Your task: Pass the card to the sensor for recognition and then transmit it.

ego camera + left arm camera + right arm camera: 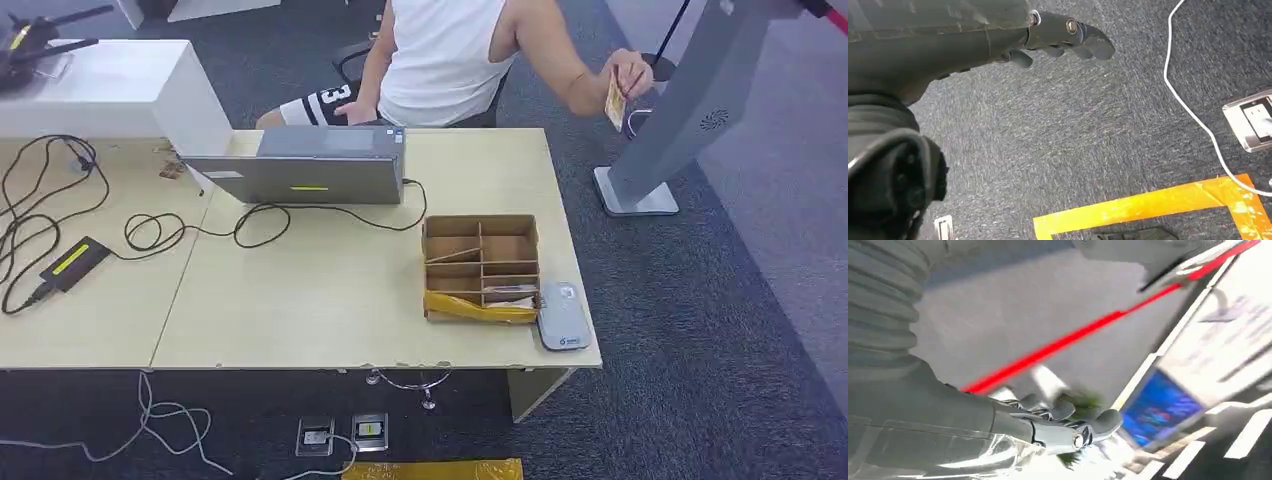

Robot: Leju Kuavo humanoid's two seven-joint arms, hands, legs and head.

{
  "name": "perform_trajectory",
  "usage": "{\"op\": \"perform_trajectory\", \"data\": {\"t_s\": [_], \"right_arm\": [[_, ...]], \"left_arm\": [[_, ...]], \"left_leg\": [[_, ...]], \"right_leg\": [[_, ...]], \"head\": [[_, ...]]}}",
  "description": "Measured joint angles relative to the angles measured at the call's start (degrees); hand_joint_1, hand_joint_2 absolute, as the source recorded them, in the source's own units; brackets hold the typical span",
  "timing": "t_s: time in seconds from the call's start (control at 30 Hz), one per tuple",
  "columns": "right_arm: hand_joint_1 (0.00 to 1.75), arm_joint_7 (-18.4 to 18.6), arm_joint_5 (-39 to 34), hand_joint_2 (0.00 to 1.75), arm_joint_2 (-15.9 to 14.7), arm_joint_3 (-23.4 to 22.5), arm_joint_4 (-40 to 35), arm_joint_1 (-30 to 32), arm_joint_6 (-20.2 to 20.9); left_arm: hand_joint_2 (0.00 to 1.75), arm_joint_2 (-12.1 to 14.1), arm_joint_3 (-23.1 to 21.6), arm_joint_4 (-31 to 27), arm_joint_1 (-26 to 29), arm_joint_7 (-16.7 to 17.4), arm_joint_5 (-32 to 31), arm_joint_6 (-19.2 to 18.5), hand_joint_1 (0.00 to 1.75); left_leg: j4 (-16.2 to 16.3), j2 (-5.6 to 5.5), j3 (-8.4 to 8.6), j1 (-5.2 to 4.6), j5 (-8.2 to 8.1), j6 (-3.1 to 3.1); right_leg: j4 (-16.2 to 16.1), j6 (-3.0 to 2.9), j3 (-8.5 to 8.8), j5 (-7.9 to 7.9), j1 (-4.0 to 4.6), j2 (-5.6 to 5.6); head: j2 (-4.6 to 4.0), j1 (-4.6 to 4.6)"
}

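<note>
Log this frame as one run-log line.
card: in person's hand | left hand: empty, above carpet | right hand: blurred, unclear

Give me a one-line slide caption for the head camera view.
A seated person's hand holds a card beside a grey kiosk stand, behind a desk with laptop and cardboard organiser.

Head view high, facing down at table (pixel 330 300); wrist views close.

Pale wooden desk (pixel 330 300) on dark grey carpet (pixel 700 330).
</note>
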Motion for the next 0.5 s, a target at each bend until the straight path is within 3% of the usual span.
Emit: {"op": "perform_trajectory", "data": {"t_s": [0.33,0.5], "right_arm": [[0.00,-3.6,10.5,1.75,8.8,16.3,-2.4,-2.7,-1.7],[0.00,-2.6,16.2,1.75,13.8,23.2,-2.8,-2.8,-2.7]], "left_arm": [[0.00,0.6,-0.7,0.0,-0.1,-0.8,-0.1,-0.2,0.00],[0.00,1.1,-1.0,0.0,-0.2,-0.7,0.5,-1.2,0.00]], "left_leg": [[0.0,-0.04,-0.02,0.01,0.07,-0.01],[0.0,-0.06,0.00,0.06,0.08,-0.02]], "right_leg": [[0.0,-0.01,-0.01,0.01,0.02,-0.01],[0.0,-0.01,-0.01,0.00,0.06,-0.03]], "head": [[0.00,-0.02],[0.00,0.00]]}}
